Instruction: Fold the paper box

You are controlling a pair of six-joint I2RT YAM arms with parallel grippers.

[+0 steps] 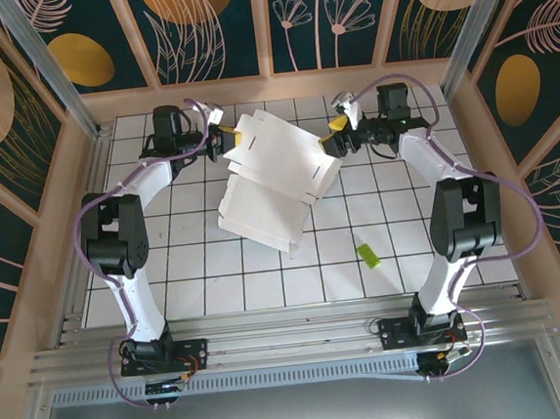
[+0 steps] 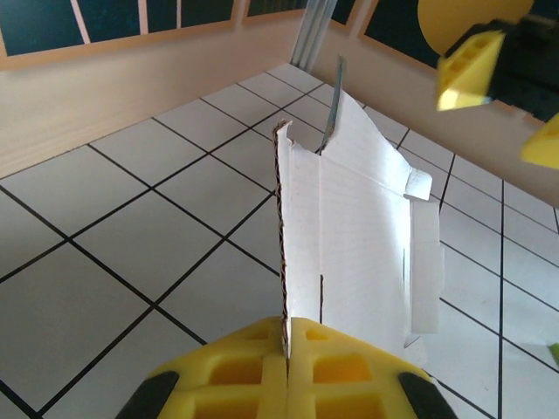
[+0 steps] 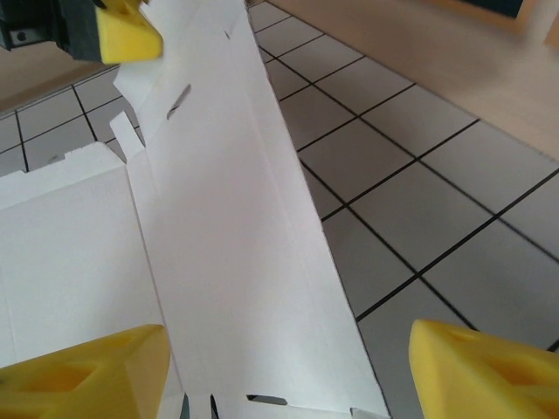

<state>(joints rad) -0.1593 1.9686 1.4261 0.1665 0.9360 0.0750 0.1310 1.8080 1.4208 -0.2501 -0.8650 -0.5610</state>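
paper box [image 1: 275, 171], far middle of desk: my left claw [image 2: 286, 353] clamped on its edge; right claw [image 3: 288, 371] apart.

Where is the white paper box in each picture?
Top external: the paper box sits toward the far edge of the table.
Left wrist: centre, upright, its edge pinched by the left gripper.
Right wrist: left and middle, between the open fingers of the right gripper.
Shared landmark: the table's black-lined white tiles.
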